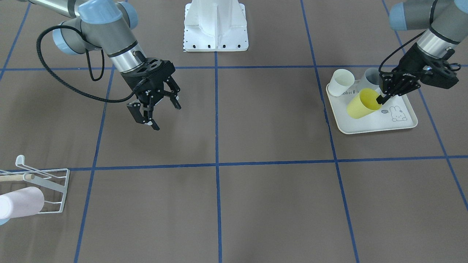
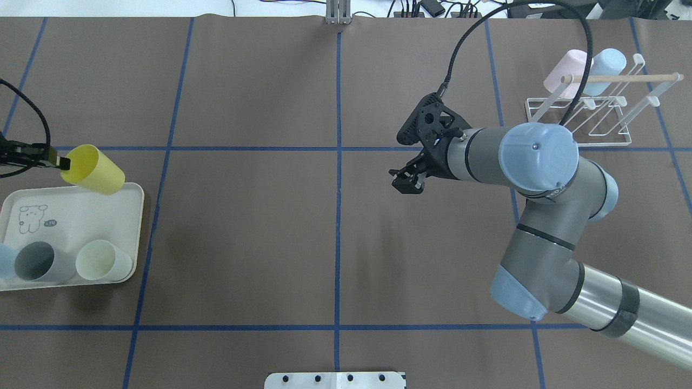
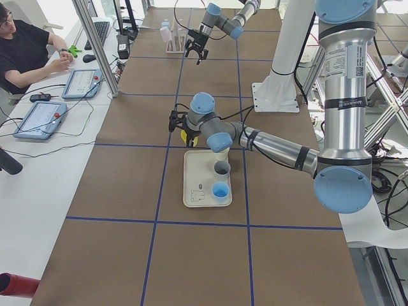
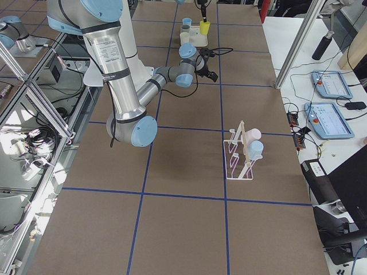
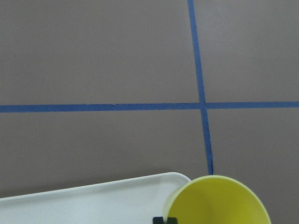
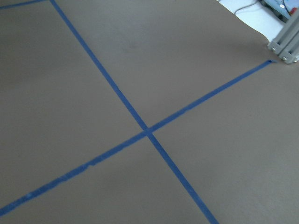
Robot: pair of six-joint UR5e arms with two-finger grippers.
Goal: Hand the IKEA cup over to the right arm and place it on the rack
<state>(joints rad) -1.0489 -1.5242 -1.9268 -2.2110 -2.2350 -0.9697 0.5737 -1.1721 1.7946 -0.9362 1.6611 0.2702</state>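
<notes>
The left gripper [image 1: 383,98] is pinching the rim of the yellow IKEA cup [image 1: 360,106], jaws closed on the wall with one finger inside the mouth. The cup is tilting over the rabbit-print tray [image 1: 369,128], held up across from the white cup [image 1: 342,82] and the grey cup [image 1: 371,77]. The right gripper [image 1: 155,111] is hovering well apart from the tray, fingers spread and holding nothing. The wire rack [image 2: 581,121] is standing farther still from the tray. For a clean handover, the left arm should be presenting the cup's bare body, leaving room below the rim.
</notes>
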